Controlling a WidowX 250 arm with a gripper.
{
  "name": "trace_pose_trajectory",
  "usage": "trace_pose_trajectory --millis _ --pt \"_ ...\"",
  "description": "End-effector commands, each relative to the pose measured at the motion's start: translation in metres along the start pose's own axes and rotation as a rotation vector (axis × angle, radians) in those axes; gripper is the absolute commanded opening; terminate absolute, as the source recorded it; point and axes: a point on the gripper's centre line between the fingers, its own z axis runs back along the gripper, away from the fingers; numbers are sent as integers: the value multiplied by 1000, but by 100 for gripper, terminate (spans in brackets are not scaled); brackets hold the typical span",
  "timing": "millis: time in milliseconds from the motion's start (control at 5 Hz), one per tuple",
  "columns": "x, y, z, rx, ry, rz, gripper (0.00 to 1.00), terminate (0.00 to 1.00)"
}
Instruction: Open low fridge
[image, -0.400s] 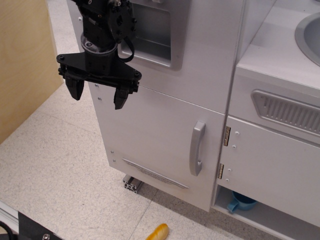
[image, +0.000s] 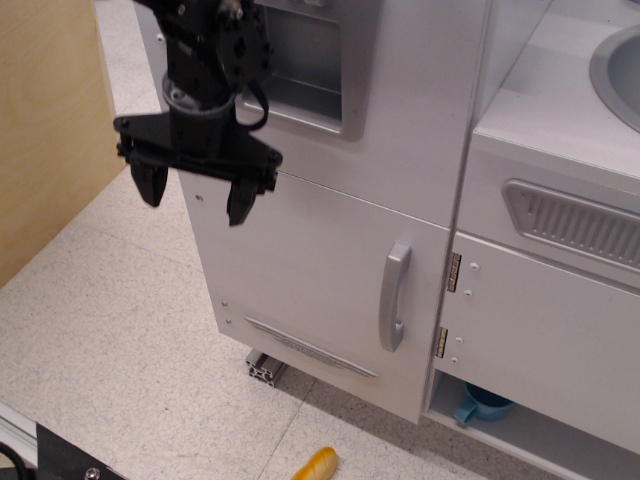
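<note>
The low fridge door (image: 300, 260) is a flat white panel, shut, with a curved silver vertical handle (image: 394, 296) near its right edge and a thin silver strip (image: 310, 347) along its bottom. My black gripper (image: 194, 195) hangs open and empty in front of the door's upper left corner, fingers pointing down. It is well to the left of and above the handle, not touching it.
Above the door is a white panel with a recessed grey dispenser (image: 300, 70). To the right is a smaller white cabinet door (image: 540, 330) with brass hinges (image: 452, 272), a blue cup (image: 483, 405) below it, and a sink (image: 620, 70). A yellow object (image: 315, 465) lies on the floor. A wooden panel (image: 45, 120) stands at left.
My gripper has shifted very slightly, with its fingers a little lower. The door has not moved.
</note>
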Motion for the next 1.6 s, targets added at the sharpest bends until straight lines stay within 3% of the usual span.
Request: trace_pose_trajectory --millis 0,400,600,1000,1200,1400 --pt "-22 -54 -13 -83 -38 -153 100 0" --pt "-49 -112 -23 -196 -59 -284 100 0" --pt "-45 -134 -24 -236 -74 -289 100 0" --pt "-12 -145 -35 -236 -124 -221 100 0" --pt "-2 -147 -45 -212 -119 -206 100 0" --pt "-4 -149 -47 -219 -139 -255 100 0"
